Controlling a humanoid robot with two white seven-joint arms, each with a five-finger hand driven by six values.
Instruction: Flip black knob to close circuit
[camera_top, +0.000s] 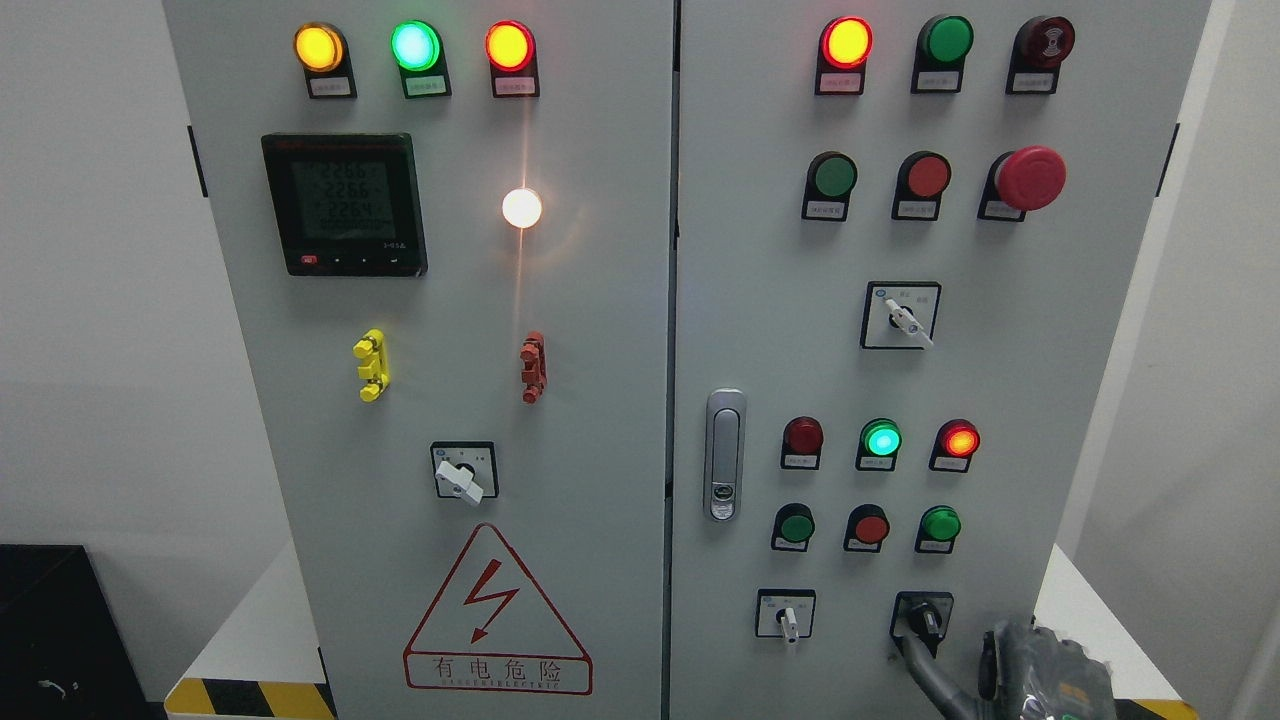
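The black knob (924, 618) sits on a black plate at the bottom right of the grey cabinet's right door (1050, 380). Its handle points down and to the right. My right hand (985, 665), grey and wrapped in clear film, comes up from the bottom edge just right of the knob. A slim grey part of it reaches the knob's lower left edge and seems to touch it. Most of the hand is cut off by the frame. My left arm does not show.
A white-handled selector switch (787, 617) is left of the black knob, with another (903, 317) higher up and one (462, 475) on the left door. Rows of lamps and push buttons fill the right door. A red mushroom stop button (1030, 177) protrudes at the upper right. A door latch (724, 455) sits mid-panel.
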